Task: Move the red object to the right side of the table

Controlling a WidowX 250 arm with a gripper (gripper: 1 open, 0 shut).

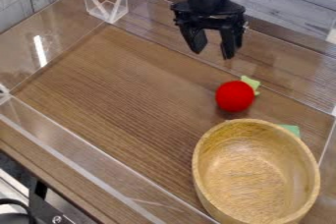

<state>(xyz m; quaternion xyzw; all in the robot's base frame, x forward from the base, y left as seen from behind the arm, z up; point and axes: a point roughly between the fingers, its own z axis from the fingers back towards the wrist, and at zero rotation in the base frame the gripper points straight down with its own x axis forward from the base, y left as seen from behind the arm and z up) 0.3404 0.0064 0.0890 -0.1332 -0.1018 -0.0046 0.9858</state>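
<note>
The red object (235, 95), a small round bright-red ball with a pale green leafy tip at its upper right, lies on the brown wood-grain table (118, 100) toward the right. My gripper (211, 46) hangs above the table behind and a little left of the ball, well apart from it. Its black fingers (194, 40) are spread open and point down, with nothing between them.
A round light wooden bowl (256, 174) stands at the front right, just in front of the ball. Clear acrylic walls (59, 135) edge the table. A folded clear acrylic piece (105, 4) sits at the back left corner.
</note>
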